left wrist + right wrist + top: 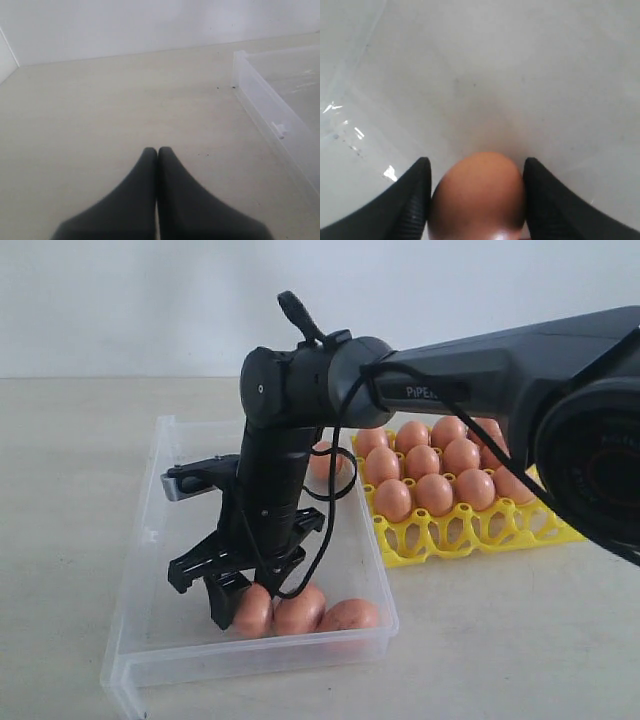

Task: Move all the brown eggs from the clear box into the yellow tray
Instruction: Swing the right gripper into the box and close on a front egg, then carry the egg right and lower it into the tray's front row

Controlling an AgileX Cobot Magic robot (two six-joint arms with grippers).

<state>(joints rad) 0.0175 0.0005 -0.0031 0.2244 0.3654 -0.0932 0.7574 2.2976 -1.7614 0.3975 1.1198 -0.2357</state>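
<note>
Right wrist view: right gripper (477, 161) jaws flank one brown egg (477, 197) in clear box (260, 655), grip not determinable | left gripper (158, 150) fully closed, empty.

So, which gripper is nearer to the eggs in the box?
Right. The right gripper has its jaws on either side of one egg inside the box. The left gripper, jaws shut, is outside the box, over the table.

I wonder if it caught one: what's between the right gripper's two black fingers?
A brown egg, seen in the right wrist view between the fingers of the right gripper. Whether they squeeze it yet, I cannot tell.
</note>
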